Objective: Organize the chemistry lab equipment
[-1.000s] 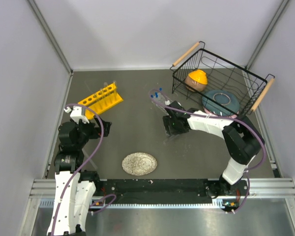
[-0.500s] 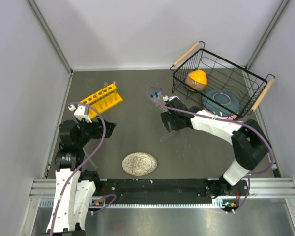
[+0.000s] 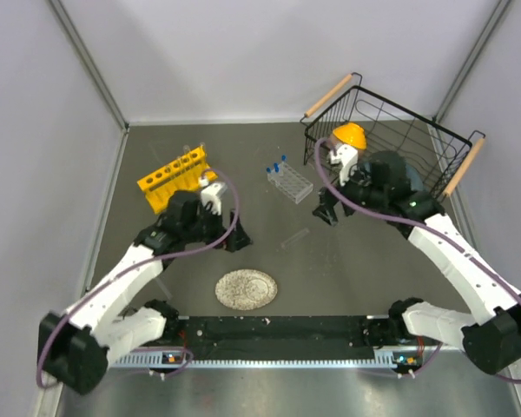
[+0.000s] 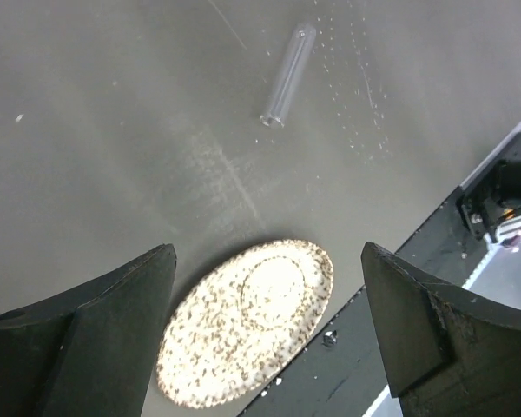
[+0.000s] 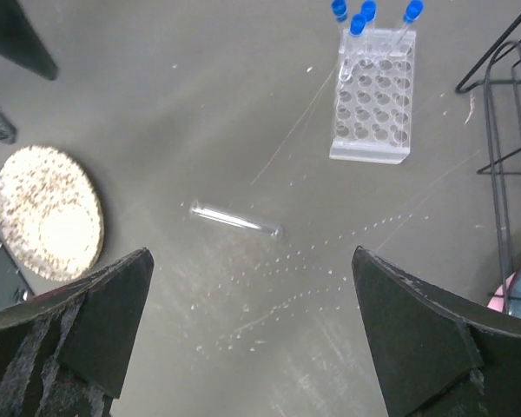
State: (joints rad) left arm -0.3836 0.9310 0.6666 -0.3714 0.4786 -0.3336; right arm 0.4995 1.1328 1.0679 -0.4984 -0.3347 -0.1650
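Top external, L to R: yellow rack [image 3: 175, 178] sits at 10 o'clock on the counter [image 3: 243, 146]. Next comes the left hand [image 3: 235, 238], jaws spread wide w/ nothing in them. The speckled disc [image 3: 246, 289] is at its 6 o'clock, by the near edge. One loose test tube [image 3: 295, 237] lies flat mid-counter, at 3 o'clock from the left hand & apart from it. Its long axis runs approx 8-to-2 o'clock. The clear rack [image 3: 293, 182] w/ blue-capped vials [image 3: 278, 163] stands at 12 o'clock of the tube. The right hand [image 3: 324, 212] is also fully spread & empty. It has the tube at 7–8 o'clock, near, so by my read it's the nearer hand. The wire basket [image 3: 328, 96] is at its 1–2 o'clock.

Right wrist view: the tube sits just beyond the gap btw the fingers, at 12 o'clock. It lies approx 10-to-4, nearly along the finger-to-finger line, so a wrist turn is prob needed before closing across it.
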